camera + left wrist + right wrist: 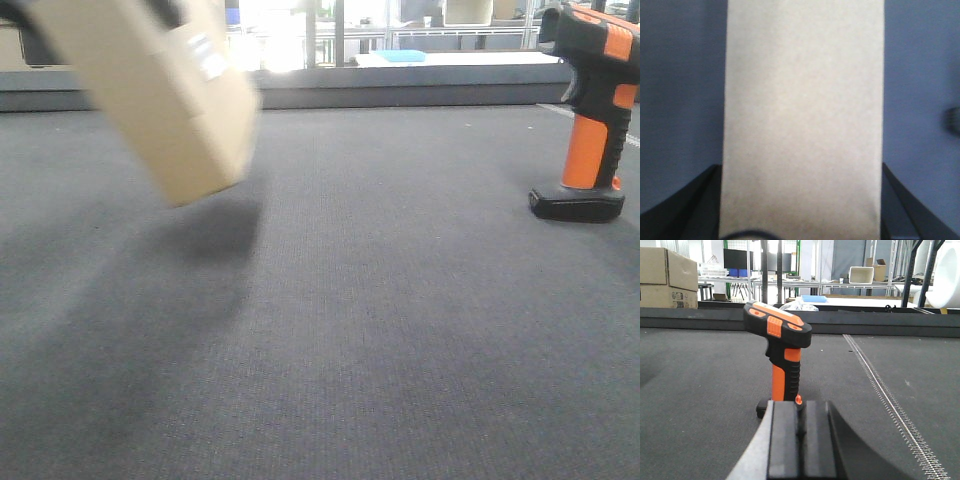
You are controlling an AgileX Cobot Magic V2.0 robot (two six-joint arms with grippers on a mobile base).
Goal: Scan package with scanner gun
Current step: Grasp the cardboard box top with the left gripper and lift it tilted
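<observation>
My left jaws grip the flat tan cardboard package (160, 90) at ten o'clock, my right jaws clenched empty facing the orange-and-black scanner gun (781, 332).

- Surface (380, 330): dark grey, fine woven texture, visible in all views.
- Seam strip (890, 400): thin, silvery, toothed; runs diagonally across the surface from the far edge toward the near right.
- Ledge (880, 322): low dark raised border along the surface's far edge.
- Cardboard boxes (667, 277): two, stacked, dark printing, far left beyond the ledge.
- Blue flat item (404, 56): lies on a white top beyond the ledge.
- White bin (861, 274): open-topped, on background racking.
- Monitor (737, 259): dark screen, background left.
</observation>
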